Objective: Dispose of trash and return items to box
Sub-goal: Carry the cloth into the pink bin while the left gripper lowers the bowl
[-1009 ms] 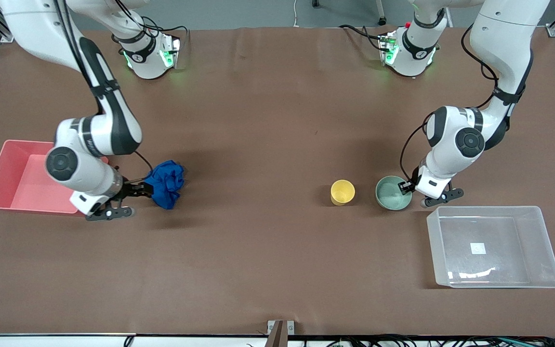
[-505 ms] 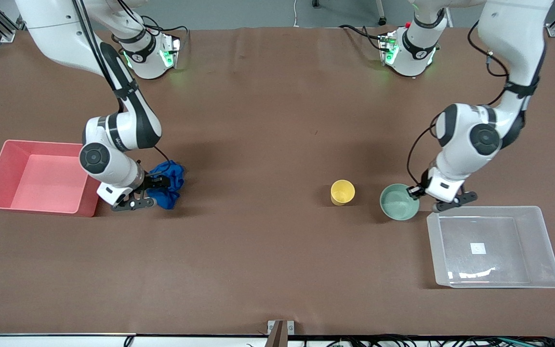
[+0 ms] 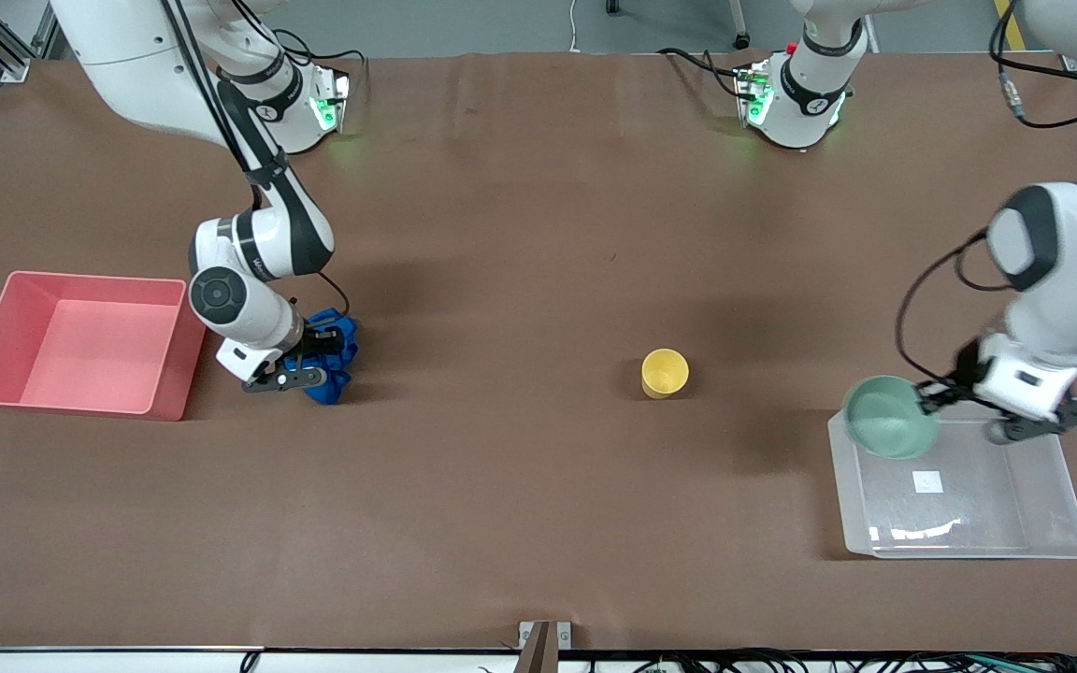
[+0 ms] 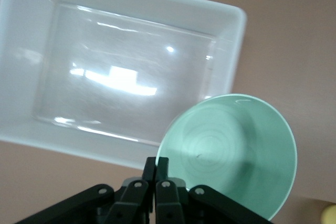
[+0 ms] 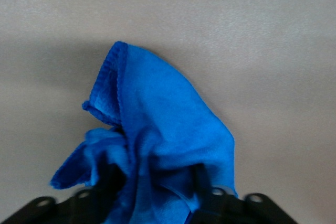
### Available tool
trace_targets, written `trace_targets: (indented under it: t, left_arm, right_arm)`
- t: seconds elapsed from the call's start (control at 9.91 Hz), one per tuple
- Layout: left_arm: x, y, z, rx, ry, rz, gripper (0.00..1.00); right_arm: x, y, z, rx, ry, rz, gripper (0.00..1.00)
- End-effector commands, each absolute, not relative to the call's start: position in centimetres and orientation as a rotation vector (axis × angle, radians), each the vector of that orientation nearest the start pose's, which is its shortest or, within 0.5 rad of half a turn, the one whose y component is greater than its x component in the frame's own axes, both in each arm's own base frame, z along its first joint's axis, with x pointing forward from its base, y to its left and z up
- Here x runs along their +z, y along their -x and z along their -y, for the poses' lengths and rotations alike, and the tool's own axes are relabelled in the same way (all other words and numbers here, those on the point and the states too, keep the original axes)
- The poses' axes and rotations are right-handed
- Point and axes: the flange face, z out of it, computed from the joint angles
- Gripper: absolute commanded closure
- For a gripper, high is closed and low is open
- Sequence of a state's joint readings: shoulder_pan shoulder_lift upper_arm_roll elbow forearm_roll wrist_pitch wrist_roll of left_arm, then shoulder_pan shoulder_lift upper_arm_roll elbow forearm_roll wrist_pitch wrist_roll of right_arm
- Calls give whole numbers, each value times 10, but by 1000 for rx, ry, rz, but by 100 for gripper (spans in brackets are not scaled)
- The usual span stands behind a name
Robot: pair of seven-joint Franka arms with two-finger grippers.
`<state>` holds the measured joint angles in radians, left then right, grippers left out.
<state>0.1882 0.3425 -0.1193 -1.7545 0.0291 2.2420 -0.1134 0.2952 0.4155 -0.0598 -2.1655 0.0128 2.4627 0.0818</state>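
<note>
The blue wad of trash (image 3: 340, 335) lies on the table next to the pink bin (image 3: 80, 341). My right gripper (image 3: 317, 361) is down on it, open, a finger on each side of the wad (image 5: 157, 114). My left gripper (image 3: 927, 400) is shut on the rim of the mint-green bowl (image 3: 889, 428) and holds it in the air over the corner of the clear box (image 3: 969, 509). The left wrist view shows the fingertips (image 4: 163, 163) pinching the bowl's rim (image 4: 231, 150) above the box (image 4: 105, 66). The yellow cup (image 3: 665, 372) stands upright mid-table.
The pink bin sits at the right arm's end of the table, the clear box at the left arm's end. Both arm bases stand along the table edge farthest from the front camera. Brown table surface lies between the cup and the wad.
My left gripper lifted the green bowl off the table and carried it over the clear box's corner. My right gripper moved from beside the bin onto the blue wad.
</note>
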Motion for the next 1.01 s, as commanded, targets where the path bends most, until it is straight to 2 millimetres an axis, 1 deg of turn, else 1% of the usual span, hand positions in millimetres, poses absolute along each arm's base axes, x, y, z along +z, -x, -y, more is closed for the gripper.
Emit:
trace_targets:
  t: [0.0, 0.1, 0.2, 0.3, 0.4, 0.5, 0.61, 0.71, 0.81, 0.91]
  left_arm:
    - [350, -693, -105, -214, 3142, 117, 100]
    - [335, -705, -124, -217, 3145, 57, 100]
    - [308, -712, -140, -188, 3154, 8, 100]
    - [293, -724, -152, -194, 3160, -2, 100]
    - [276, -727, -154, -131, 3178, 5, 100]
    - [262, -726, -152, -101, 3187, 13, 100]
    - [243, -724, -152, -61, 3195, 18, 100]
    - [230, -721, -151, -31, 3204, 24, 100]
    - [220, -720, -151, -10, 3210, 24, 100]
    - [210, -718, -150, 10, 3215, 21, 100]
  right_arm:
    - [189, -529, -135, 174, 3163, 225, 70]
    - [187, -529, -135, 177, 3163, 226, 79]
    - [187, -529, -134, 177, 3163, 223, 86]
    - [187, -529, -135, 179, 3163, 225, 92]
    - [186, -529, -134, 184, 3164, 223, 97]
    - [189, -530, -132, 179, 3163, 216, 97]
    - [194, -533, -129, 175, 3163, 209, 97]
    - [206, -537, -123, 149, 3160, 199, 97]
    - [230, -543, -107, 143, 3158, 166, 97]
    - [261, -554, -81, 147, 3152, 169, 97]
